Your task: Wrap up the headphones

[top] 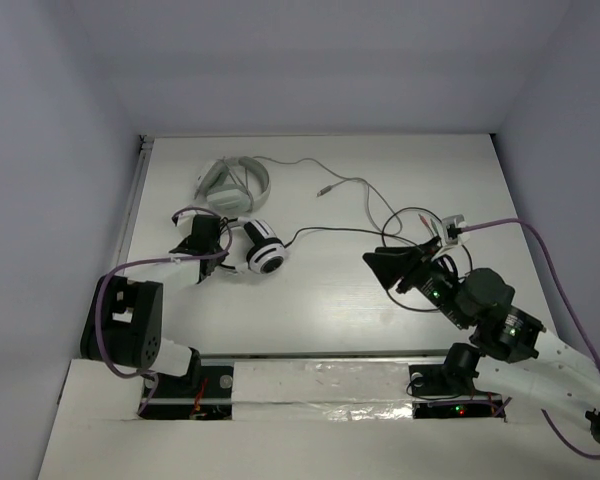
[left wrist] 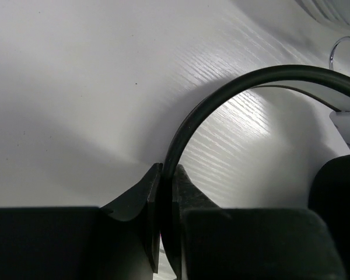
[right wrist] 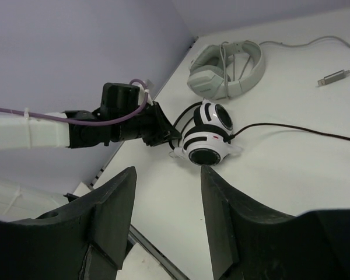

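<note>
The headphones (top: 261, 250), with glossy white and black earcups, lie left of centre on the table; they also show in the right wrist view (right wrist: 209, 133). Their thin black cable (top: 335, 232) runs right toward my right arm. My left gripper (top: 223, 249) is shut on the thin black headband (left wrist: 210, 99), which arcs out from between its jaws in the left wrist view. My right gripper (top: 382, 266) is open and empty, held above the table to the right of the headphones; its fingers (right wrist: 112, 204) frame the earcups from a distance.
Pale grey-white headphones (top: 233, 183) with a grey cable (top: 350, 184) lie behind the task headphones. A small white camera sits on my right arm. The table's left edge (top: 132, 210) is close to my left gripper.
</note>
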Robot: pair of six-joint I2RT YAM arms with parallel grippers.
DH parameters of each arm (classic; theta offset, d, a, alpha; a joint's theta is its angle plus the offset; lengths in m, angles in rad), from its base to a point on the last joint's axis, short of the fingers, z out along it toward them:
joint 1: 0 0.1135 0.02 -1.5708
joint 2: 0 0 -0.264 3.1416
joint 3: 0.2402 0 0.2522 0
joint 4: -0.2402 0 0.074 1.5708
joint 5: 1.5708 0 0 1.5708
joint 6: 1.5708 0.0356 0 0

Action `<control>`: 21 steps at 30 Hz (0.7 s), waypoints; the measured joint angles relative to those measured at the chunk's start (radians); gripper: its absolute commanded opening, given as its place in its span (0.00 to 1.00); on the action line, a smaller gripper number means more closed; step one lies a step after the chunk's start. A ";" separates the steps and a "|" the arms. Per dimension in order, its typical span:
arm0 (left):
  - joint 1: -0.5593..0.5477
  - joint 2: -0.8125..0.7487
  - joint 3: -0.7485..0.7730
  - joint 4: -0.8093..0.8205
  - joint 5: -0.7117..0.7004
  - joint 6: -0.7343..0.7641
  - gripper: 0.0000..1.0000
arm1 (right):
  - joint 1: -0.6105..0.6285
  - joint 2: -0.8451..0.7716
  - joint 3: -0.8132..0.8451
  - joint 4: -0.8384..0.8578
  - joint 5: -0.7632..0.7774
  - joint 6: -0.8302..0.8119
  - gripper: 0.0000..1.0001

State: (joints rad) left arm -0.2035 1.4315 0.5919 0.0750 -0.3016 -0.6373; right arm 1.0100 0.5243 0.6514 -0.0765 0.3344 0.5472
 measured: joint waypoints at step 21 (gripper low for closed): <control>-0.091 -0.483 0.309 -0.495 0.206 0.108 0.00 | 0.000 0.085 0.000 0.034 -0.029 -0.019 0.00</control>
State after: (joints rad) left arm -0.2947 0.9485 0.9012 -0.4198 -0.0956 -0.5293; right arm 1.0100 0.6094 0.6514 -0.0422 0.3058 0.5282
